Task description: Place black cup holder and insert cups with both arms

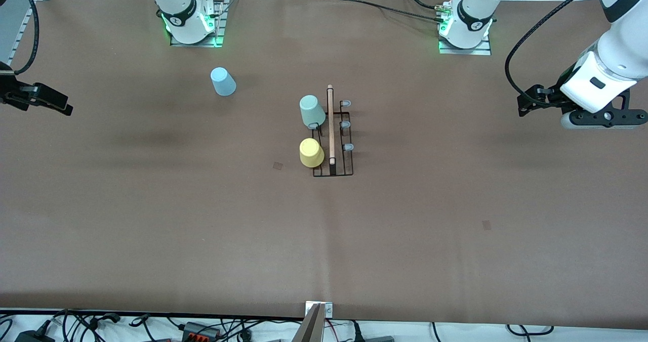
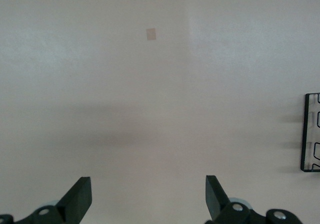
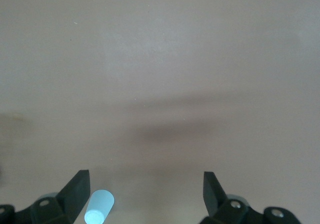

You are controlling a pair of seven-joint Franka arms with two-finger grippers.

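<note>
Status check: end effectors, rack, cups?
Left end effector and right end effector open, empty, at table ends. Rack mid-table; mint cup, yellow cup on prongs. Blue cup loose, unobstructed.

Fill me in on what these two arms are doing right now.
Nothing is being handled. The black cup holder stands mid-table with the mint green cup and yellow cup upside down on its prongs. The light blue cup sits alone on the table, nearer the right arm's base. The left gripper and right gripper hang open and empty over the table's two ends.
</note>
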